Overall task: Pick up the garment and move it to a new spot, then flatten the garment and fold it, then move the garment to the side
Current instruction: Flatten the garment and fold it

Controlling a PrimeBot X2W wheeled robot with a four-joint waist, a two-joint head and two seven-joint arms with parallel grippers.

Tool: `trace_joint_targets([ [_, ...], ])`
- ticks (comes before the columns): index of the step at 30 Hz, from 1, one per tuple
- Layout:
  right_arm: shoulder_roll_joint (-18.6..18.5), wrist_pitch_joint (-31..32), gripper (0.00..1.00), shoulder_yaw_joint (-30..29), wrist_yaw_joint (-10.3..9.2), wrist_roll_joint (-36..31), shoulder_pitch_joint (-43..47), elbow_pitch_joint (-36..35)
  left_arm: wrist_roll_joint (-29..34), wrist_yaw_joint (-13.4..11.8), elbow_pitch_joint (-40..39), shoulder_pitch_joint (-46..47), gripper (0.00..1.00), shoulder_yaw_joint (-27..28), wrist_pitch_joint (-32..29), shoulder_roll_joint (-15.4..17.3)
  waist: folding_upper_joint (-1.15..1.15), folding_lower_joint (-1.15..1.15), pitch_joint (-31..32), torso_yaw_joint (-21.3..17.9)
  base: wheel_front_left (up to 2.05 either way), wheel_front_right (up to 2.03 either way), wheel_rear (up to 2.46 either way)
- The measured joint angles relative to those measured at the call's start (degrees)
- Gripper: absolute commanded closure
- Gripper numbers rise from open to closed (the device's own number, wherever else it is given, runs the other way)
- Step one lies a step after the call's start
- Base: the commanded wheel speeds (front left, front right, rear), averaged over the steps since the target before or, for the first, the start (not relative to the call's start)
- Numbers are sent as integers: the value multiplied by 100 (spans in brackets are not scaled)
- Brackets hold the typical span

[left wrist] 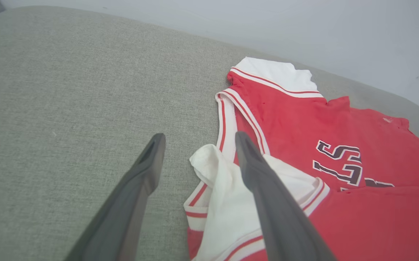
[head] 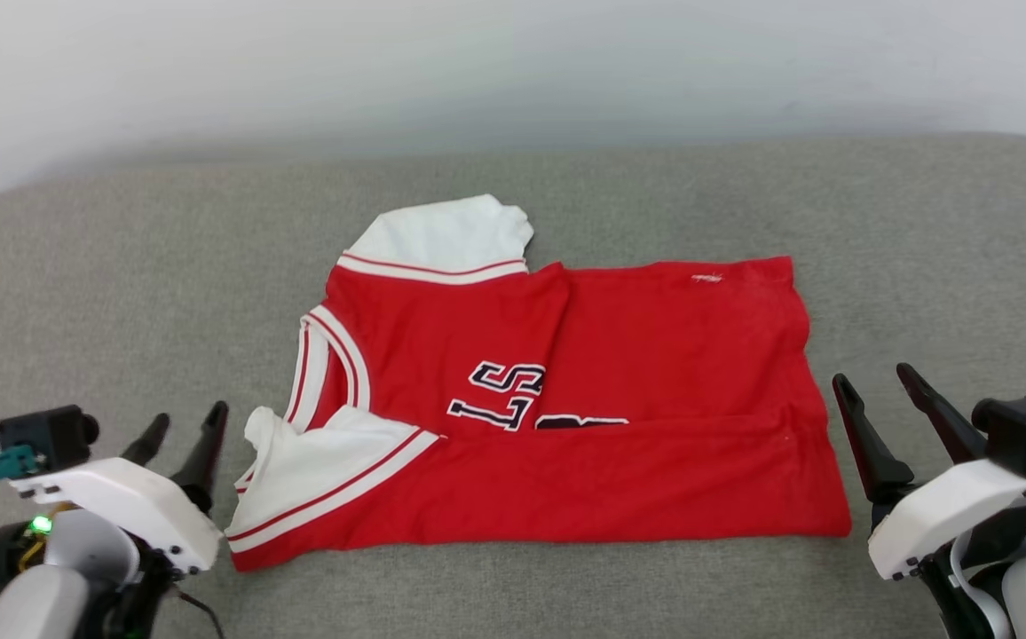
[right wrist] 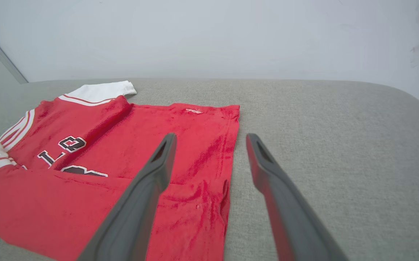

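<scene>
The garment [head: 655, 355] is a red jersey with white sleeves and striped trim, lying on the grey cushion with its neck to the left and its hem to the right. Its near long edge is folded up over the front, covering part of the black lettering [head: 513, 395]. My left gripper [head: 186, 424] hangs open just left of the near white sleeve [left wrist: 227, 203], holding nothing. My right gripper [head: 877, 382] hangs open just right of the hem [right wrist: 227, 174], also holding nothing. In the right wrist view, the right gripper [right wrist: 209, 139] sits above the hem's edge.
The grey fabric cushion [head: 122, 266] spreads wide on all sides of the jersey. A pale wall [head: 513, 71] rises behind its far edge. The cushion's corners curve away at the far left and far right.
</scene>
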State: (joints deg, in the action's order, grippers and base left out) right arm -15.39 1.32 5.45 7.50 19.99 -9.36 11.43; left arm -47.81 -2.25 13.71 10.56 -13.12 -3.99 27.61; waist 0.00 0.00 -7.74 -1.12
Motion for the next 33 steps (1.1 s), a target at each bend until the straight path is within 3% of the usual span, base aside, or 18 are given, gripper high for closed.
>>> trace_joint_targets([
  [6,249,-375,0,-208,1,-338,414,-553,-240,30,-545,-124,0,30,-915,584,0,0,313,-181,0,0,0],
  [14,715,-321,0,-454,1,-661,971,-1220,-553,-38,-980,-398,0,-186,-2437,1294,0,-1,292,-469,0,0,0],
  [21,936,-240,0,-457,1,-738,1001,-1434,-844,-177,-853,-576,0,-312,-3134,1443,0,-1,-95,-668,0,0,0],
  [27,996,-160,0,-499,1,-687,946,-1413,-1013,-77,-593,-463,0,-350,-3295,1368,0,-1,-445,-754,0,0,0],
  [30,984,-63,0,-525,0,-583,924,-1379,-1152,-24,-549,-385,84,-355,-3374,1317,0,-1,-548,-750,0,0,0],
  [31,960,-10,0,-525,1,-530,915,-1367,-1157,-3,-544,-364,100,-359,-3385,1298,0,-1,-560,-734,0,0,0],
  [33,886,144,0,-555,1,-436,860,-1367,-1196,33,-517,-326,100,-368,-3385,1252,0,-1,-574,-697,0,0,0],
])
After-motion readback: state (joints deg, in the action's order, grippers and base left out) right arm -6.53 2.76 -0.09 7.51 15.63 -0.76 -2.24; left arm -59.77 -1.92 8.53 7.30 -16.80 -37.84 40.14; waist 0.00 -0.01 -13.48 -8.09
